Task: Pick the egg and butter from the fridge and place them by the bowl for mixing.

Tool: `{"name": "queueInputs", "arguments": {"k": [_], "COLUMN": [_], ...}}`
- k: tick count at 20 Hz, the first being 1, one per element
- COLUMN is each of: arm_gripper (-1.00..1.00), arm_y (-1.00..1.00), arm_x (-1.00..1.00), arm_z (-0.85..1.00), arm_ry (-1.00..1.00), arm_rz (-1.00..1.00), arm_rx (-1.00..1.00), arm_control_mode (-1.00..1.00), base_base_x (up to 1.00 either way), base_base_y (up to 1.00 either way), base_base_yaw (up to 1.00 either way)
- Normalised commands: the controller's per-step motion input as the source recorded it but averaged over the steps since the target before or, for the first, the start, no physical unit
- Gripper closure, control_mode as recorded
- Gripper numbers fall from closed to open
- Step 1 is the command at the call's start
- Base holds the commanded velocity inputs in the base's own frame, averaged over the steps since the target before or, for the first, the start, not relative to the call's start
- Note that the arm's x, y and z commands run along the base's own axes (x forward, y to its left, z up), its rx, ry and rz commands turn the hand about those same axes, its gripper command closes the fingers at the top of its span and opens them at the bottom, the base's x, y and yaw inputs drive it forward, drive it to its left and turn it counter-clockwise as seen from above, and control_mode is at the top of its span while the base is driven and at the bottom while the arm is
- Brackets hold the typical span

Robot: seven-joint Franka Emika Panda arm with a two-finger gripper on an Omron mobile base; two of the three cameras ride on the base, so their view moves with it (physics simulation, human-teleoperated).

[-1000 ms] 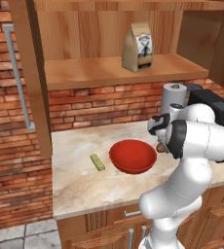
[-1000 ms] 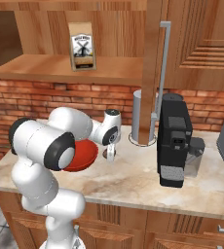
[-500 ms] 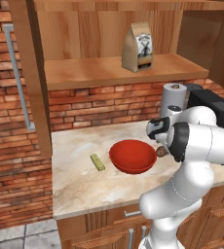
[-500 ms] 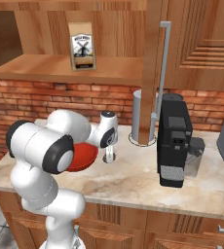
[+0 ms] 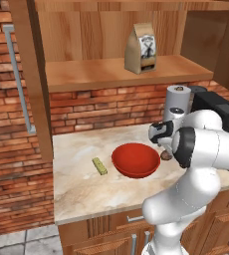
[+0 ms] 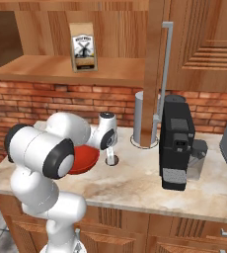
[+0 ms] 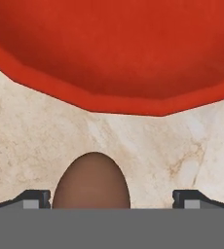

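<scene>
**Egg on the counter beside the bowl, gripper spread above it**

The gripper (image 7: 111,202) is hovering low over the marble counter (image 7: 31,141) with its jaws standing wide apart. In the hand view one dark fingertip (image 7: 33,198) is showing at the left and the other at the right, and the egg (image 7: 91,181) is sitting between them, nearer the left one, with bare counter showing on both sides of it. Neither finger is touching the egg, so the gripper is holding nothing.

In the right base view the gripper (image 6: 109,156) is pointing down at the egg (image 6: 111,160), which is resting on the counter (image 6: 135,183) just beside the bowl (image 6: 83,158). In the left base view the egg (image 5: 165,155) is peeking out as a small brown shape at the bowl's right side, only partly hidden behind the gripper.

The bowl (image 7: 114,48) is lying just past the egg in the hand view, its rim curving across the upper part of the picture. In the left base view the bowl (image 5: 136,160) is sitting mid-counter, and the butter (image 5: 99,166) is lying flat on the counter (image 5: 81,189) near the bowl's left side, apart from it.

Farther back, a black coffee machine (image 6: 177,143) is standing on the counter to the right of the arm, and a grey cylinder (image 6: 139,116) is standing near the brick wall (image 6: 31,101). Above, a paper bag (image 5: 141,49) is standing upright on the wooden shelf (image 5: 106,72).
</scene>
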Motion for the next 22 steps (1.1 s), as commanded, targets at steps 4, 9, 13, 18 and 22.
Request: {"name": "queueInputs", "arguments": {"k": [4,9,13,18,22], "arm_gripper": [-1.00,-1.00,-1.00,-1.00,-1.00], "arm_y": [0.00,0.03,0.18,0.23,0.24], "arm_x": [-0.26,-0.37,-0.37,-0.41,-0.45], "arm_z": [0.33,0.38,0.36,0.37,0.30], "arm_ry": [0.00,-0.01,-0.02,-0.07,-0.14], "arm_rz": [0.00,0.00,-0.11,-0.26,-0.36], "arm_rx": [-0.01,-0.03,0.00,0.00,0.01], "arm_control_mode": [-1.00,-1.00,-1.00,-1.00,-1.00], "base_base_x": [0.00,0.00,0.00,0.00,0.00], "base_base_y": [0.00,0.00,0.00,0.00,0.00], "base_base_yaw": [0.00,0.00,0.00,0.00,0.00]}}
